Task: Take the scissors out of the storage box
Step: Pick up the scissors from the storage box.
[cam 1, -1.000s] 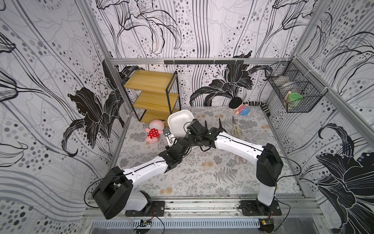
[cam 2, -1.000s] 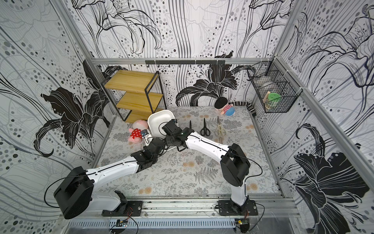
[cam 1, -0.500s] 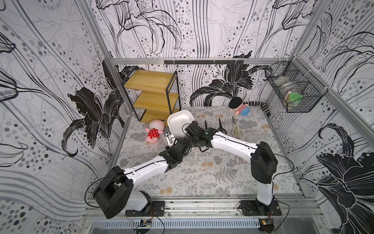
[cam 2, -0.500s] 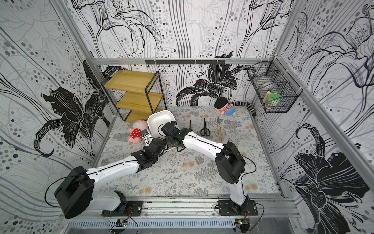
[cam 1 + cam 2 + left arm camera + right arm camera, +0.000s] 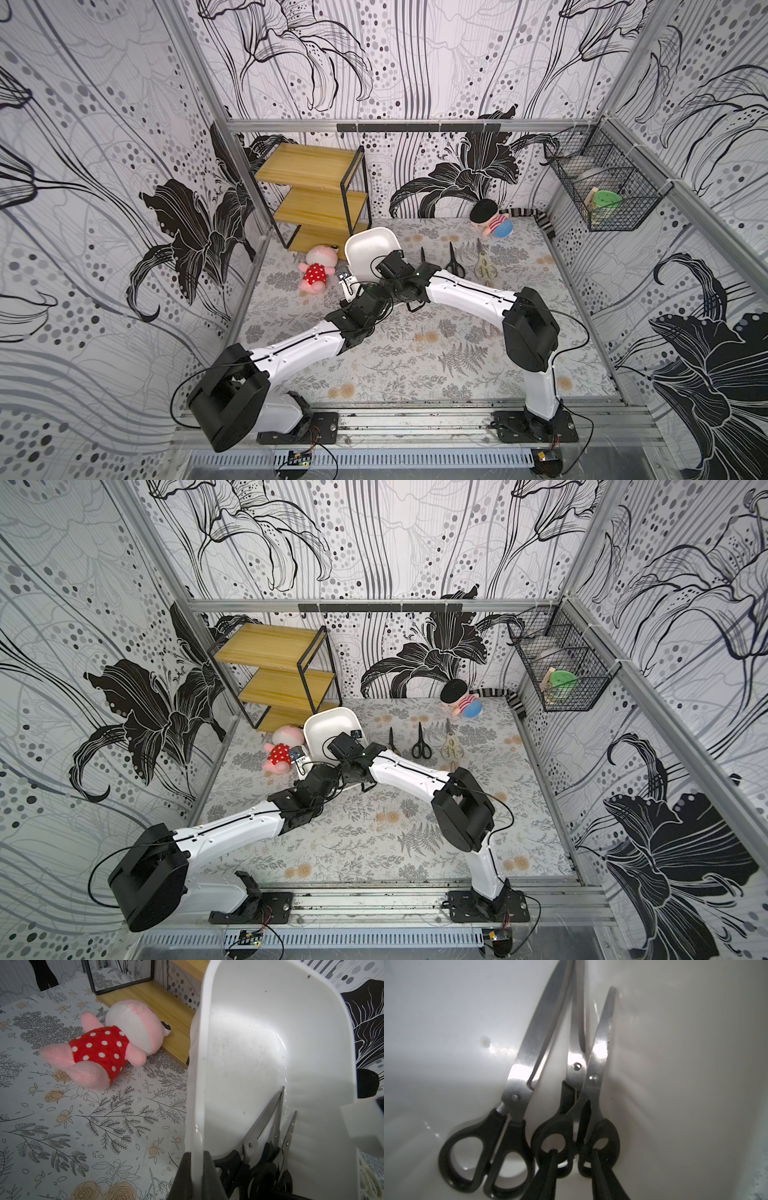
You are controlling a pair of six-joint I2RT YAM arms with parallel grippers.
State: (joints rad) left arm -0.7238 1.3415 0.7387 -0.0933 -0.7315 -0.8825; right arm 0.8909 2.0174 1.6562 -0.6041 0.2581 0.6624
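left gripper pinches wall of tilted box (three black scissors inside); right gripper part-spread among handles, grip unclear.

I count 1 white storage box, and inside it 3 pairs of black-handled scissors. Out on the floral mat, in both top views, lie 3 more pairs I can count: 2 dark-handled pairs and 1 cream-handled pair. A further small shape just beside the cream one is too unclear to count. Plush toys come to 2: 1 pink pig in a red dotted dress and 1 black-haired doll. There is 1 wooden shelf with 3 boards, 1 black wire basket, and 1 striped black-and-white thing near the doll.
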